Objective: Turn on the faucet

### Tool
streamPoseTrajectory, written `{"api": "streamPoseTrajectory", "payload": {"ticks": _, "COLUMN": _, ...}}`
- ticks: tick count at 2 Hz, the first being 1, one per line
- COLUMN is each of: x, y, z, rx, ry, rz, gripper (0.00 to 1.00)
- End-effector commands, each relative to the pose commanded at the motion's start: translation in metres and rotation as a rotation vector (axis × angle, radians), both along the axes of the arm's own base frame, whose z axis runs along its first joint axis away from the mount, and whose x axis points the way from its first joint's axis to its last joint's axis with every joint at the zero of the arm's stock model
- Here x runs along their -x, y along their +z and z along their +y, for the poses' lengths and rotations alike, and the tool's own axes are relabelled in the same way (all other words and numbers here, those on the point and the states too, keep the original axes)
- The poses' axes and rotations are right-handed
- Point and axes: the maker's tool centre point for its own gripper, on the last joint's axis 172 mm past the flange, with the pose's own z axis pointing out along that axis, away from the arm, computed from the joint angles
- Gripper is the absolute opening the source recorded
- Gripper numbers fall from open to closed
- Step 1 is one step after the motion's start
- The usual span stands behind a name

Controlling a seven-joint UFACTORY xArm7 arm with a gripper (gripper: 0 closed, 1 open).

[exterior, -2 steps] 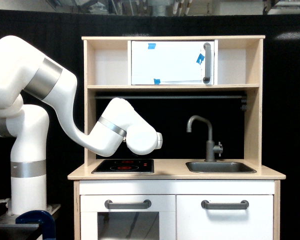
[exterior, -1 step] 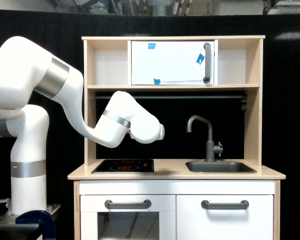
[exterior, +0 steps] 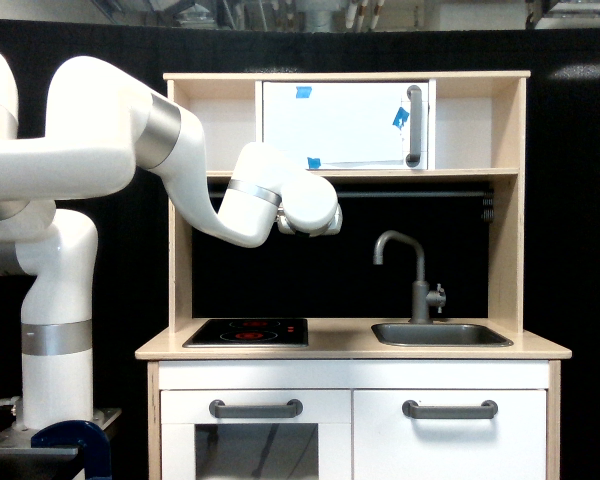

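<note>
No clear view of the fingers here: the gripper is tucked behind the arm's rounded white wrist housing, just a sliver of grey showing under it, so I cannot tell whether the fingers are spread or pressed together. That wrist sits high, level with the underside of the upper shelf and right in front of the dark rail running below it. It hangs in open air, touching nothing that I can see. The arm reaches in from the exterior view's left, a long white forearm with silver bands, bending down at the elbow and then out toward the middle of the play kitchen.

Now the faucet: it stands upright at the back of the counter, toward the exterior view's right, dark grey post with the spout hooked over to the left and the little lever knob poking out on its right side. It rises directly behind the flat grey sink basin. The wrist is up and to the left of the spout, well apart from it. Below the wrist lies the black hob with its red rings. Up top, the white cabinet door with blue tape bits and a grey handle
</note>
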Motion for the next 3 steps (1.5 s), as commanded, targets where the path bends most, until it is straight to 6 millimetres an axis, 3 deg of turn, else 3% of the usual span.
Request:
{"api": "streamPoseTrajectory", "payload": {"ticks": 1, "x": -0.014, "y": -0.021, "z": 0.048, "rx": 0.000, "ry": 0.000, "rz": 0.000, "gripper": 1.00}}
{"api": "streamPoseTrajectory", "payload": {"ticks": 2, "x": -0.041, "y": -0.043, "z": 0.088, "rx": 0.000, "ry": 0.000, "rz": 0.000, "gripper": 1.00}}
{"api": "streamPoseTrajectory", "payload": {"ticks": 3, "x": -0.057, "y": -0.049, "z": 0.134, "rx": 0.000, "ry": 0.000, "rz": 0.000, "gripper": 1.00}}
